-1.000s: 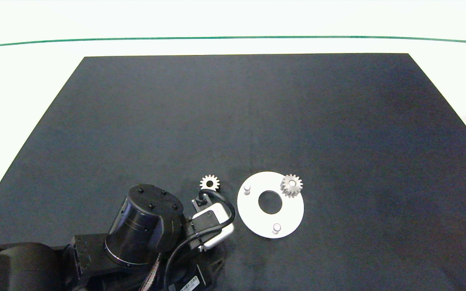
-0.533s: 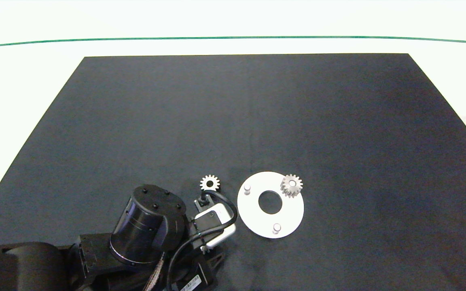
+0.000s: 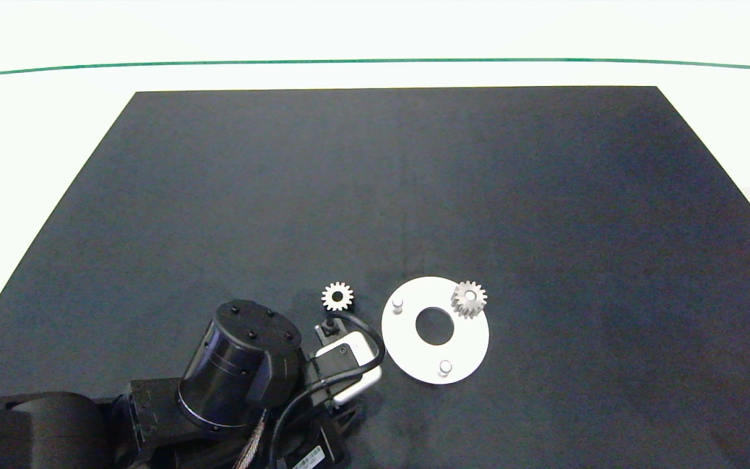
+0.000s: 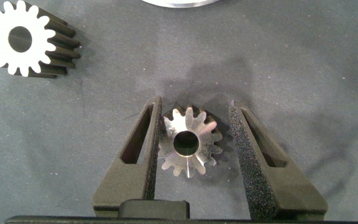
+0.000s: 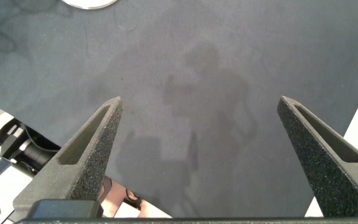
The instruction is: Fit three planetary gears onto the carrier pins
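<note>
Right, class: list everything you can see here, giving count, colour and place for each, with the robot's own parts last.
Planetary gears: three, silver-grey; one on a carrier pin, one loose beside the disc, one between the left jaws.
Carrier pins: two bare, pale grey, on the disc.
Disc: one, white, on the mat, right of the left arm.
Mat: one, black, covering the table.
Left gripper: dark, around a gear, not yet gripping.
Right gripper: dark, open above bare mat.

no legible text, small white label on left arm (image 3: 306, 458) too blurred to read
</note>
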Controlling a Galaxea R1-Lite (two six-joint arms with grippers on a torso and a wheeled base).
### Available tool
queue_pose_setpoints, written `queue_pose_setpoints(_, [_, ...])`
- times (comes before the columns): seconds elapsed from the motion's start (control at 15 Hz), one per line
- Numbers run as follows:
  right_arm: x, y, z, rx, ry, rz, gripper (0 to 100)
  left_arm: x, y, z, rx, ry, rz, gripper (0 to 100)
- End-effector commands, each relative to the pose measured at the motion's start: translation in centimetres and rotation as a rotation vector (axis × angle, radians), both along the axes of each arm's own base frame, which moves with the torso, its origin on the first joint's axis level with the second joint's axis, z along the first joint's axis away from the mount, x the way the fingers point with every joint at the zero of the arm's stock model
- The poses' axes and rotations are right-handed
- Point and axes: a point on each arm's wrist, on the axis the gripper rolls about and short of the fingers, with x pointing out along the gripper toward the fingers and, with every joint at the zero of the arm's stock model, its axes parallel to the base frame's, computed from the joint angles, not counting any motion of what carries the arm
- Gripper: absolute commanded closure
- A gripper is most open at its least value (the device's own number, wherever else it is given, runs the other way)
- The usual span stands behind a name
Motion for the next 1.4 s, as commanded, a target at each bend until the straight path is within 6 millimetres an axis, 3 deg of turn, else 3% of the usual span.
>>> queue_pose_setpoints(0.07, [0.0, 0.0, 0.0, -0.003, 0.000, 0.000, 0, 0.0, 0.0, 0.0, 0.000, 0.000, -0.001, 0])
queue_pose_setpoints(1.13, [-0.6, -0.3, -0.5, -0.012, 0.017, 0.002, 0, -0.1, 1.4, 0.6, 0.002, -0.026, 0.012, 0])
queue_pose_setpoints(1.4, [-0.6, -0.3, -0.4, -0.011, 0.015, 0.000, 0, -0.3, 1.7, 0.4, -0.003, -0.016, -0.001, 7])
